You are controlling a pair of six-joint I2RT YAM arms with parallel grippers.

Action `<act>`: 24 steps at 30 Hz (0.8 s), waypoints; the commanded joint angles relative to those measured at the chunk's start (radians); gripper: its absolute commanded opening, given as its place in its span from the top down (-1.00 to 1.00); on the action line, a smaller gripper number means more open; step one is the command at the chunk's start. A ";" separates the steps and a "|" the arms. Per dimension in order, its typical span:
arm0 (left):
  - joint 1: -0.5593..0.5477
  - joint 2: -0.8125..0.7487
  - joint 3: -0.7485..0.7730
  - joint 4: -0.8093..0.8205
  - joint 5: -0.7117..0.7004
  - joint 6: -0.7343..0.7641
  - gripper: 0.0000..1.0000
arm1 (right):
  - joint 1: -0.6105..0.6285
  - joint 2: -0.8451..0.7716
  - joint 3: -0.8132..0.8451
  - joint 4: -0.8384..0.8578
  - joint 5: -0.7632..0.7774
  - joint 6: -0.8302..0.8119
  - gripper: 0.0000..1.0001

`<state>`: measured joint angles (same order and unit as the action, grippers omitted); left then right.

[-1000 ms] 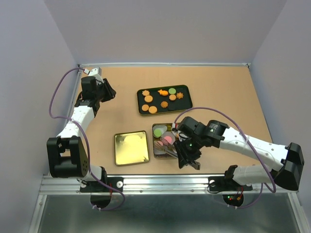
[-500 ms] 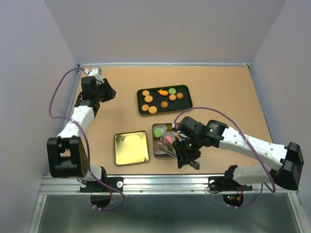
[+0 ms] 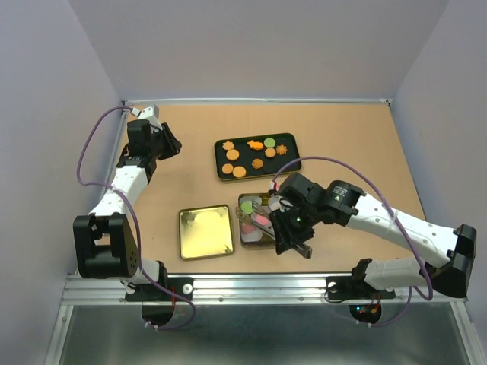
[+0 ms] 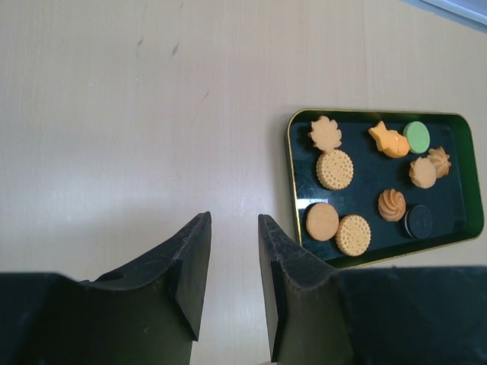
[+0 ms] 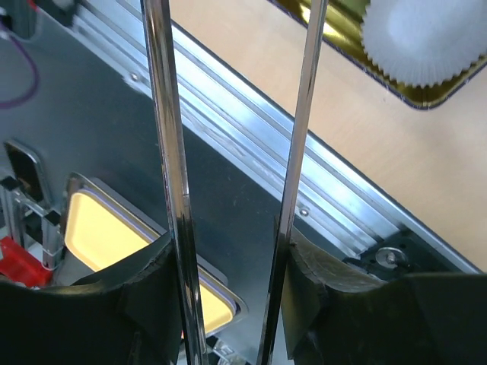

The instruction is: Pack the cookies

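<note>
Most cookies point(image 3: 233, 154) lie loose on the dark tray point(image 3: 285, 161) at the centre of the top view, with a green and two pink ones below it in the small tin point(image 3: 241, 228), beside the gold lid point(image 3: 205, 232). The left gripper point(image 4: 232, 228) hovers at the upper left over bare table point(image 4: 114, 114), its fingers a narrow gap apart with nothing between them; the tray's cookies sit well to their right. The right gripper point(image 3: 291, 242) is at the tin's lower right edge, its fingers point(image 5: 304, 281) pressed against the two blades of metal tongs point(image 5: 171, 152). Its wrist view shows a white paper cup point(image 5: 418, 34) at upper right, no cookie.
</note>
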<state>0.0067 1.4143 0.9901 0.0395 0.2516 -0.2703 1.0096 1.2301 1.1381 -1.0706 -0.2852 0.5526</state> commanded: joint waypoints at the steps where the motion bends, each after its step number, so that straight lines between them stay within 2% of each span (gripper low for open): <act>1: -0.004 -0.035 -0.005 0.017 -0.008 0.014 0.17 | 0.007 0.017 0.146 -0.014 0.040 -0.028 0.01; 11: -0.004 -0.035 0.028 0.017 0.026 -0.023 0.16 | -0.014 0.296 0.406 -0.023 0.198 -0.100 0.01; 18: -0.004 -0.035 0.130 -0.021 0.035 -0.033 0.16 | -0.179 0.476 0.548 0.023 0.187 -0.121 0.03; 22: -0.004 -0.017 0.218 -0.038 0.015 -0.024 0.15 | -0.200 0.606 0.653 0.024 0.253 -0.172 0.04; 24: -0.004 -0.018 0.240 -0.038 -0.023 -0.029 0.08 | -0.210 0.647 0.683 0.024 0.261 -0.189 0.04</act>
<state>0.0067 1.4147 1.1492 -0.0154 0.2687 -0.2985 0.7971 1.8160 1.7103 -1.0840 -0.0788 0.4240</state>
